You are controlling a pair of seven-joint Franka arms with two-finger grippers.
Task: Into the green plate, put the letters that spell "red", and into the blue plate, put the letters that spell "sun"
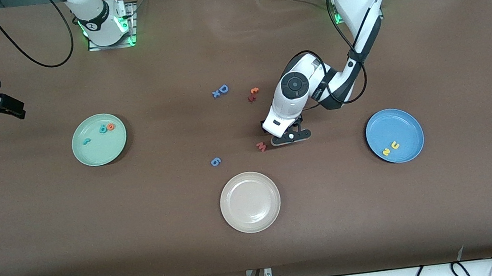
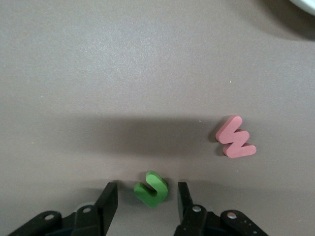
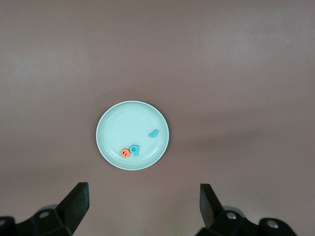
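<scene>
- Right, biggest first: the brown table (image 1: 473, 203) carries three plates, all well apart.
- Up at the right arm's end, the right gripper (image 1: 9, 107) hangs in the air with an arm that moves; its jaws are spread wide with nothing between them, and its wrist view looks down on the green plate (image 3: 115, 120).
- Meanwhile the left gripper (image 2: 146, 199) is down low at mid-table, fingers (image 2: 107, 199) on either side of the green "n" (image 2: 151, 189); narrow gaps show on both sides, so the jaws are part closed around it, not yet pinching.
- Green plate (image 1: 87, 156), toward the right arm's end, already holds the teal "r" (image 1: 86, 141), the teal "d" (image 1: 103, 128) and the orange "e" (image 1: 110, 126), the last two touching.
- Blue plate (image 1: 403, 124), toward the left arm's end, holds the yellow "s" (image 1: 386, 152) and the yellow "u" (image 1: 395, 145), just beside each other.
- White plate (image 1: 250, 202) sits nearest the front camera.
- Smaller now: the pink "w" (image 2: 236, 137) lies just beside the left gripper, on the bare table.
- A blue "D" (image 1: 223, 88) with a blue "x" (image 1: 216, 94) beside it lies farther from the camera, and an orange letter (image 1: 254, 91) and a dark red one (image 1: 251, 99) lie near them.
- A blue "g" (image 1: 215, 162) lies between the white plate and those.
</scene>
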